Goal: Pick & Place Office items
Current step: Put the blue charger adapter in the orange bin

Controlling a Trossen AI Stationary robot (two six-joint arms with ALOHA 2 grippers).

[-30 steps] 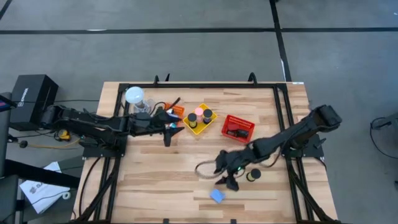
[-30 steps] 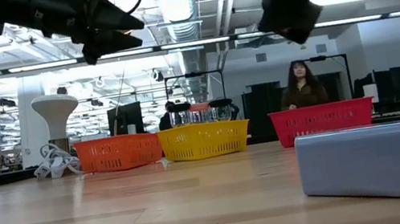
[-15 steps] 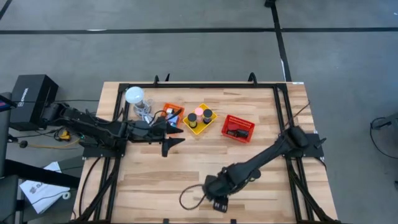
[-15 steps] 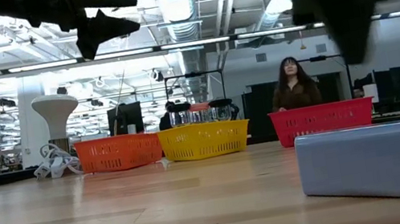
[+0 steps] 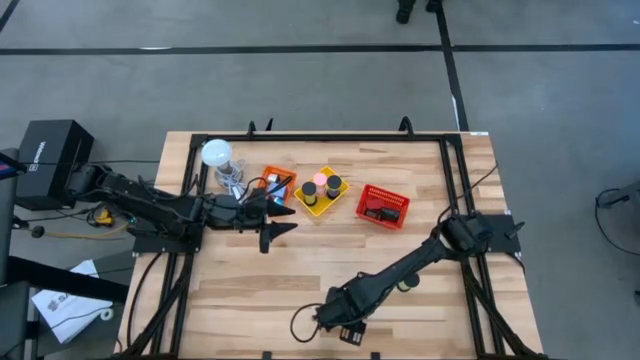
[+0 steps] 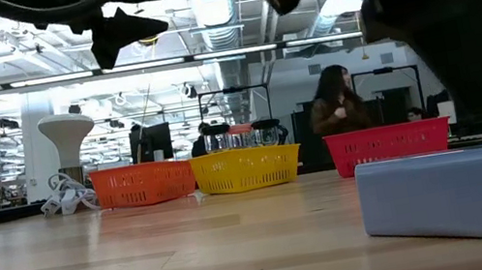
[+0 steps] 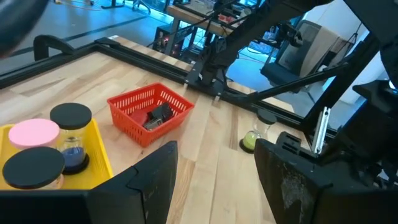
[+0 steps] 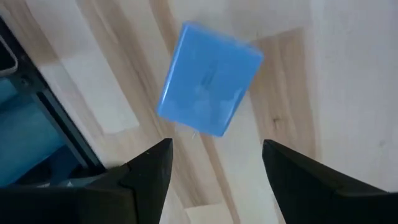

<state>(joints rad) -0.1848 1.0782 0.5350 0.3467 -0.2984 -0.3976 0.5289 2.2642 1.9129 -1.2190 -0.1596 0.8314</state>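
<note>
A light-blue block [image 8: 208,78] lies flat on the wood near the table's near edge; the low view shows it too [image 6: 457,192]. My right gripper [image 8: 214,149] hovers above it, pointing down and open, with a finger on either side and touching nothing. In the high view the right gripper [image 5: 340,325] covers the block. My left gripper [image 5: 278,222] is open and empty, held above the table beside the orange basket [image 5: 278,180]. Black-lidded jars and a pink-lidded one [image 7: 34,132] stand in the yellow basket [image 5: 322,192]. Dark items lie in the red basket [image 7: 149,112].
A white globe [image 5: 216,153] stands at the far left beside the orange basket. A small jar with green contents [image 7: 250,138] sits on the table under the right arm. A loose cable loop [image 5: 300,322] trails by the right gripper. A person [image 6: 336,114] walks behind the table.
My right gripper has moved a little toward the near edge, coming down over the blue block, still open. The block has stayed where it was. The person behind the table has walked left.
</note>
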